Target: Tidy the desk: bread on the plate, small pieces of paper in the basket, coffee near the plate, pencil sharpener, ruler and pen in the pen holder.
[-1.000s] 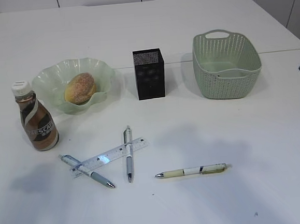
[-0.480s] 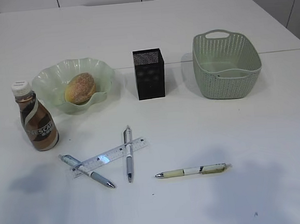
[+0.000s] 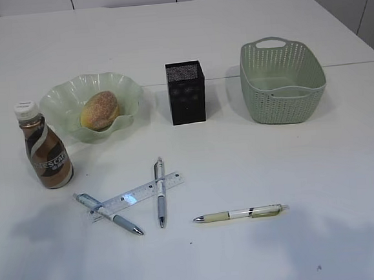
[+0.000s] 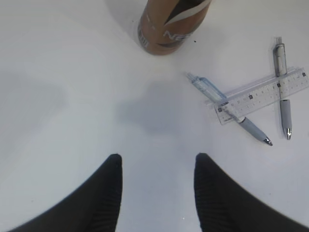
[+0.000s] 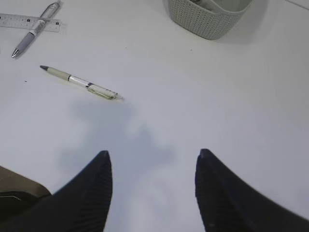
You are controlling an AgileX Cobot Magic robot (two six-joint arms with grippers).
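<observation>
both hands gape empty: ruler (image 4: 260, 96) beyond left hand (image 4: 157, 164), upper right.

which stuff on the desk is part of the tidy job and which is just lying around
Part of the job:
bread in the plate
coffee
ruler
three pens
pen holder
basket

Just lying about:
nothing visible; no pencil sharpener or paper pieces can be seen either

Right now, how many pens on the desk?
3. Two grey pens cross the ruler: the left one lies diagonally, the middle one nearly straight. A cream pen lies alone to their right. The pen holder's inside isn't visible.
</observation>
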